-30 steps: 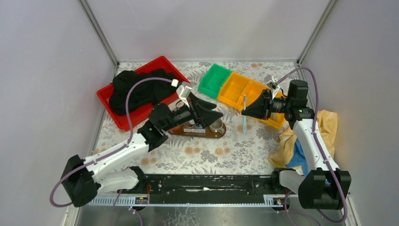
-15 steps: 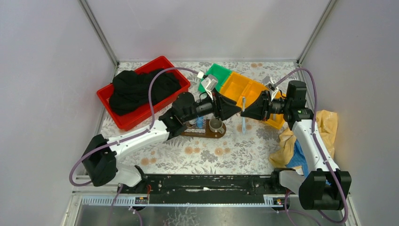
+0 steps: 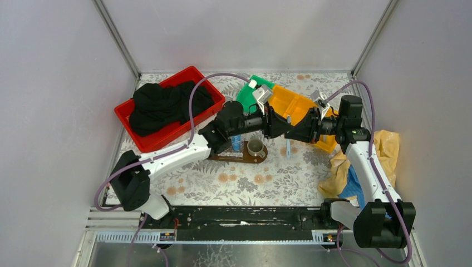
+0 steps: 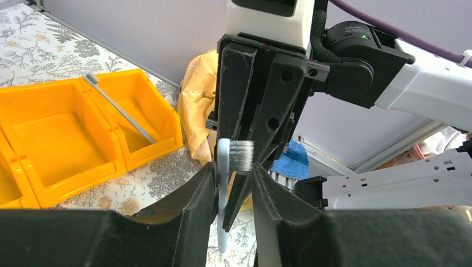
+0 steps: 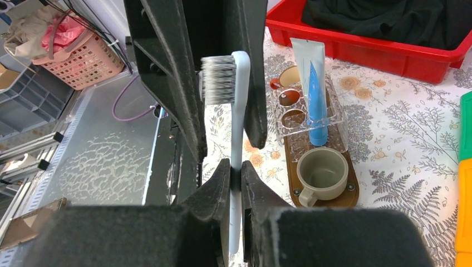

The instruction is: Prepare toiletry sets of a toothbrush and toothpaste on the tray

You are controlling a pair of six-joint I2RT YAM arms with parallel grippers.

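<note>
Risk, drop: the toothbrush (image 5: pixel 239 100) hangs over the table (image 3: pixel 278 172) just beside the tray (image 3: pixel 220 156). If it slipped, it would likely land on the table near the cup (image 3: pixel 255 147), off the tray.
Risk, handover timing: if the right gripper (image 5: pixel 235 169) lets go before the left gripper (image 4: pixel 234 169) clamps, the brush falls. If both clamp and pull apart, it may twist or slip.
Risk, grip site: the left jaws flank the handle below the bristles, and closing on bristles would probably give a soft, poor hold.
Risk, contact: the two sets of fingers sit very near each other, so a small misalignment could knock them together.
Right gripper: clamped on the lower handle, brush upright, bristles at the top.
Left gripper: jaws parted, one on each side of the handle below the head. The handle is against or just beside one finger, with a gap on the bristle side, so nothing is held.
Tray contents: clear holder (image 5: pixel 300 111) with blue toothpaste (image 5: pixel 316 105) and whitish toothpaste (image 5: pixel 303 55) standing in it, and the cup at the end nearest the grippers.
Far: a second toothbrush (image 4: pixel 119 108) lies in the yellow bin (image 4: pixel 55 139).
</note>
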